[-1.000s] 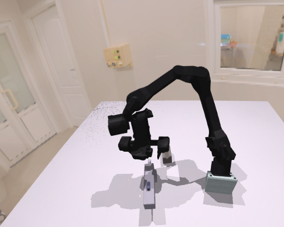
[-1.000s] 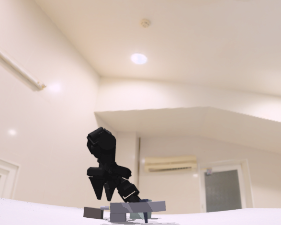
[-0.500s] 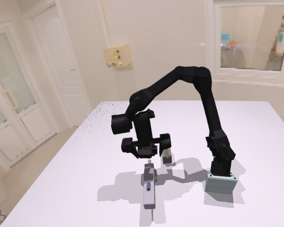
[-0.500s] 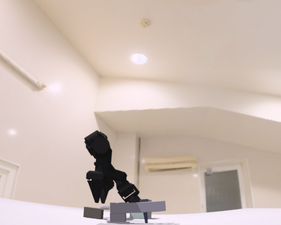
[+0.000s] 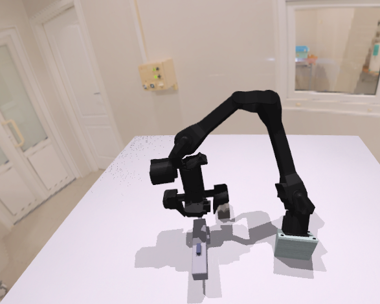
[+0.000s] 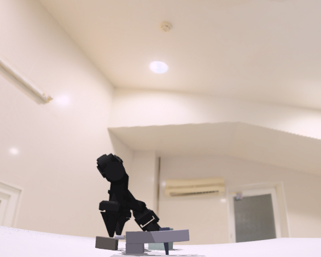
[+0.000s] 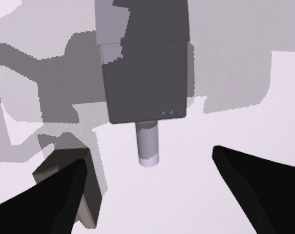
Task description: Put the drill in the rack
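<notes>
Holding nothing in the wide-open gripper (image 5: 199,214) (image 6: 115,235) (image 7: 150,156), poised over the drill (image 6: 119,237) (image 7: 148,145), on the block's (image 5: 199,264) (image 6: 157,237) (image 7: 146,75) end toward the worktop's (image 5: 248,156) (image 6: 30,240) (image 7: 241,130) far edge; should close across its near-to-far axis

The top view hides the fingertips of the gripper (image 5: 199,217) (image 6: 115,235) (image 7: 149,159) behind its own body.

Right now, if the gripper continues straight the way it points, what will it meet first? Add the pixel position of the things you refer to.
Probably the drill (image 5: 200,217) (image 6: 119,237) (image 7: 147,142), its pale end lined up between the open fingers. One finger might brush the brown rack (image 5: 223,213) (image 6: 106,243) (image 7: 94,187); depth is unclear.
</notes>
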Robot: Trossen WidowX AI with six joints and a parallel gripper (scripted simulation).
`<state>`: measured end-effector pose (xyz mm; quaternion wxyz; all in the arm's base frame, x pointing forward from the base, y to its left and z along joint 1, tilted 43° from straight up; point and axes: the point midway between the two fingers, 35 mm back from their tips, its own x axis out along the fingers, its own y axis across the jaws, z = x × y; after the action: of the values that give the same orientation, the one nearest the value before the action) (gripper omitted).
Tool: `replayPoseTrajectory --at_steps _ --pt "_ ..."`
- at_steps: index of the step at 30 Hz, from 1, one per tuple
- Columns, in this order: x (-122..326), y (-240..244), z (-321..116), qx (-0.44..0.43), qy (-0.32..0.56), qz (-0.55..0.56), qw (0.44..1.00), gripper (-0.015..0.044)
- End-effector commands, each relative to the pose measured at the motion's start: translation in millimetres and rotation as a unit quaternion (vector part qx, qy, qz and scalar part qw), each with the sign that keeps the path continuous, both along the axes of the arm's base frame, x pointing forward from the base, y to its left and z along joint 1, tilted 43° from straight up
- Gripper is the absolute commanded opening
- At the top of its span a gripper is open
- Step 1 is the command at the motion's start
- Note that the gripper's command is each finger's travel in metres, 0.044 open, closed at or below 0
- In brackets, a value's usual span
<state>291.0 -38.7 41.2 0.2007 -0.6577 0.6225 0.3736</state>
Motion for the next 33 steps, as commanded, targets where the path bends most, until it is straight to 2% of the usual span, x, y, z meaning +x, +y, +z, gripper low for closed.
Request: replayPoseTrajectory --at_steps 1,20,33 --pt "-1 -3 -6 -0.002 0.002 0.002 1.0 0.044" --pt "-6 -16 -30 -0.003 0.002 0.002 1.0 0.044" --pt "-5 -15 -28 -0.001 0.0 0.0 1.0 0.0099"
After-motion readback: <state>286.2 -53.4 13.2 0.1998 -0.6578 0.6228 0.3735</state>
